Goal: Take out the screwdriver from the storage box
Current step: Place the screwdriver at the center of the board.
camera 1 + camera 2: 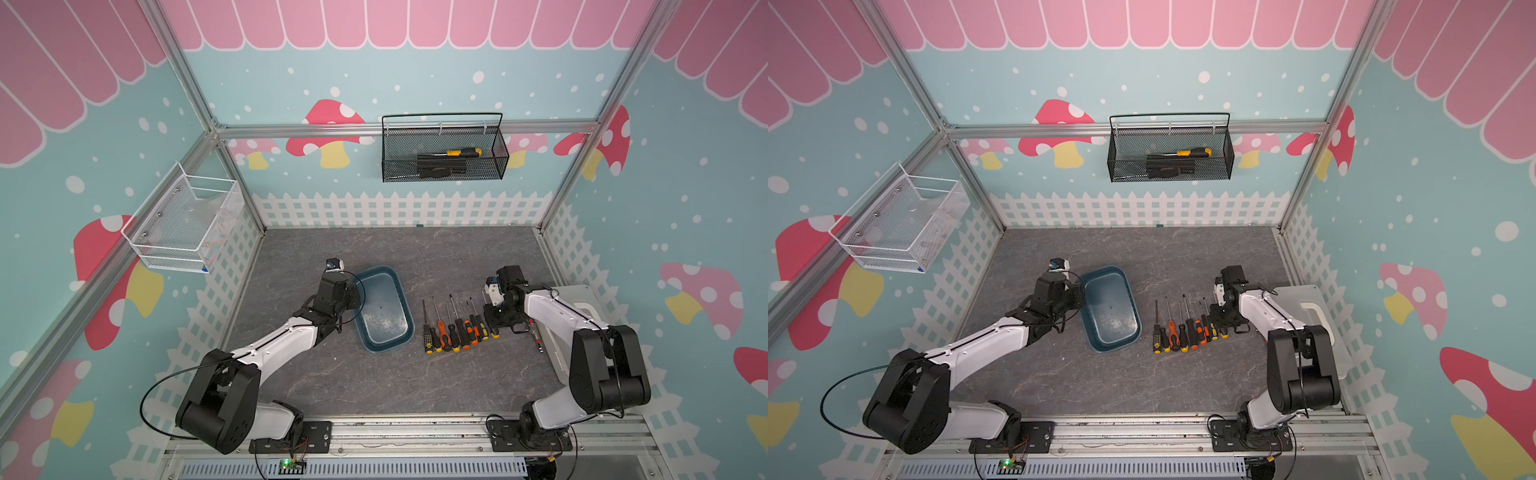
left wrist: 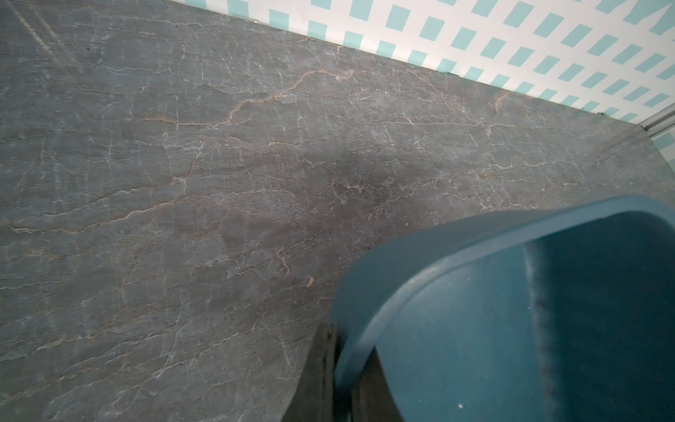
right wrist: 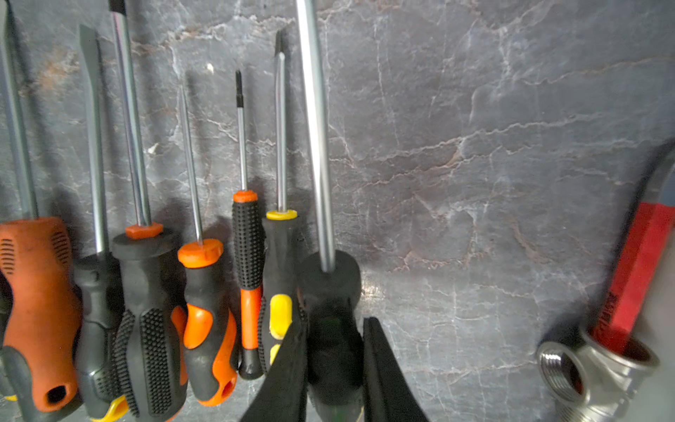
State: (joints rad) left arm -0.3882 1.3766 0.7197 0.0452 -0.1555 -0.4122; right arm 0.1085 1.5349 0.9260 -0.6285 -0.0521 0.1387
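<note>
Nearest on the tabletop [image 1: 374, 382] lies a row of screwdrivers [image 1: 444, 337], with the handles toward the robot. At its right end the right claw [image 3: 332, 329] is closed around the black handle of one screwdriver [image 3: 336, 281] (whether it touches the tabletop, I cannot tell). It is outside the storage box [image 1: 384, 309], which stands just left of the row. The left claw [image 2: 343, 350] pinches the box's left rim. Farther back, a black wire basket [image 1: 444, 149] hangs on the wall.

Left wrist view crops the storage box [image 2: 420, 252].
</note>
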